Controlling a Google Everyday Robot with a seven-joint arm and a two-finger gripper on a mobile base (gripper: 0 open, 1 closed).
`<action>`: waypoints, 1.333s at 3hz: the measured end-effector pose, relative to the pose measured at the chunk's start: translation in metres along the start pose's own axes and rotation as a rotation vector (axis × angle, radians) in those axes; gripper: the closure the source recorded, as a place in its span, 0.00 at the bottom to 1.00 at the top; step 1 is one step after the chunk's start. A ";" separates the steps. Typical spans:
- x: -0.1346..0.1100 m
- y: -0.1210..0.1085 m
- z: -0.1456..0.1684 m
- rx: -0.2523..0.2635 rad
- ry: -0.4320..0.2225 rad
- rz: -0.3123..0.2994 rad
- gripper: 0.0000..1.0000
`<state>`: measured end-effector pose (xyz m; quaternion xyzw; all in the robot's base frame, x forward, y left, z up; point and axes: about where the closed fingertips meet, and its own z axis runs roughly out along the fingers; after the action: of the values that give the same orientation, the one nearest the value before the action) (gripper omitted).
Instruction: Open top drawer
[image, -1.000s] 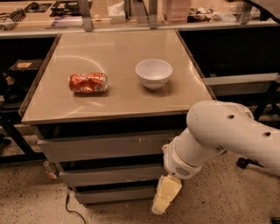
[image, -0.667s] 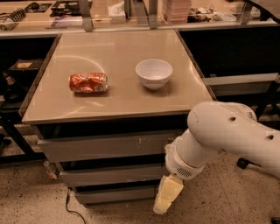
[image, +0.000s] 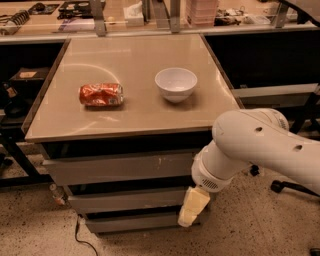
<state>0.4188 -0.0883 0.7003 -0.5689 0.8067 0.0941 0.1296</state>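
Note:
The top drawer (image: 115, 169) is the widest of three flat grey drawers under the beige table top (image: 135, 112). Small white scuffs sit right of centre on its front. It sticks out slightly beyond the table's front edge. Two narrower grey drawers sit below it (image: 125, 200). My white arm (image: 260, 145) reaches in from the right. My gripper (image: 192, 207), with pale yellow fingers, hangs pointing down in front of the right end of the lower drawers, below the top drawer.
A crushed red can (image: 101, 94) lies on the table's left. A white bowl (image: 175, 84) stands at centre right. A cluttered shelf runs along the back. A black cable (image: 80, 235) lies on the speckled floor. A chair base (image: 290, 185) is at right.
My arm and gripper have shifted slightly toward the table. The drawers, can and bowl have not moved.

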 end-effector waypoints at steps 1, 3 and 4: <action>0.001 -0.020 0.011 0.016 0.006 0.007 0.00; -0.005 -0.072 0.021 0.055 0.007 -0.035 0.00; -0.005 -0.074 0.026 0.050 0.009 -0.039 0.00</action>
<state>0.4927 -0.1010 0.6768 -0.5815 0.7981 0.0686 0.1421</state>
